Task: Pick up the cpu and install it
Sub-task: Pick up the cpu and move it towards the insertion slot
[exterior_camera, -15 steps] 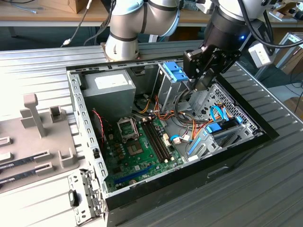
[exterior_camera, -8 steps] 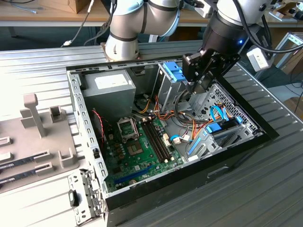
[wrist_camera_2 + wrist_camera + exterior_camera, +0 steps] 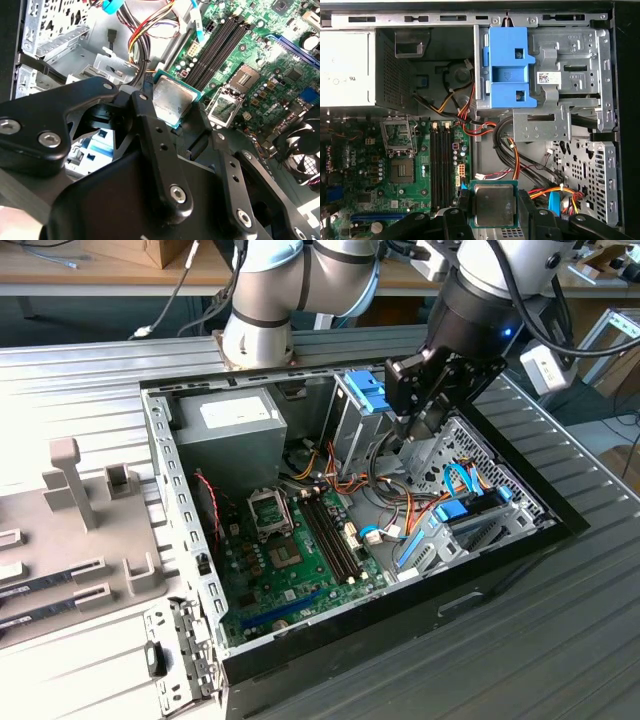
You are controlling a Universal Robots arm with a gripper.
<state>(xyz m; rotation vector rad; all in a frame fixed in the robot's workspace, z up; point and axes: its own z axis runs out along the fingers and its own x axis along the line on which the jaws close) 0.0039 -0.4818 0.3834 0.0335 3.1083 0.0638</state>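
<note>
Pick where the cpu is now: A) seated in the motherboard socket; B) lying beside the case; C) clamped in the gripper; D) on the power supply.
C: in the first wrist view the cpu is clamped by its edges in the gripper, away from the motherboard's socket.

The gripper (image 3: 171, 107) hides part of the cpu (image 3: 172, 99).

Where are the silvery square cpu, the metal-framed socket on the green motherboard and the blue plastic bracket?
silvery square cpu (image 3: 493, 205): first wrist view, centre of metal top.
metal-framed socket (image 3: 398, 137): first wrist view, its middle.
blue plastic bracket (image 3: 506, 65): first wrist view, flat face.
</note>
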